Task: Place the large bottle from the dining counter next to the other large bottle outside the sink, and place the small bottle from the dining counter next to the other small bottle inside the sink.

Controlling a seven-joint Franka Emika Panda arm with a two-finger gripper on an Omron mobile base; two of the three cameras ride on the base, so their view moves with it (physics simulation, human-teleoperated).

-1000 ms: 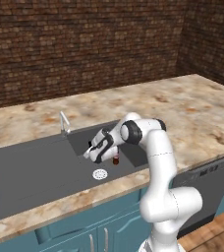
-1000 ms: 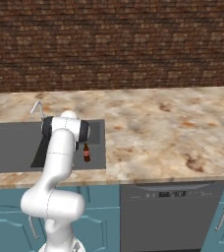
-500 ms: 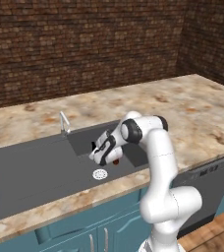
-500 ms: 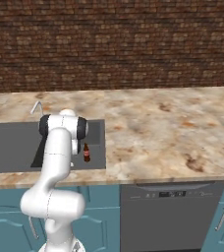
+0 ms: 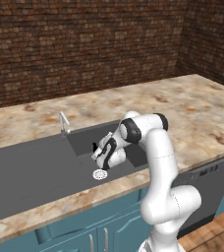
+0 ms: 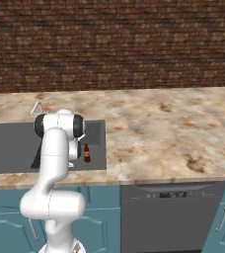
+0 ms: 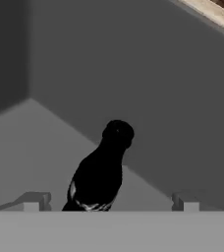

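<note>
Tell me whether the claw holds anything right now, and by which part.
Nothing is held. The claw stands open in the sink, its fingertips apart on either side of the small black bottle.

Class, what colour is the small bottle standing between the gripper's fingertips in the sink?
All black small bottle; hand view.

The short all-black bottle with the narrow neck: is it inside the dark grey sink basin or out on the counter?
Inside. The short all-black bottle stands on the dark grey sink basin's floor, near its wall, between the open hand's fingertips.
</note>
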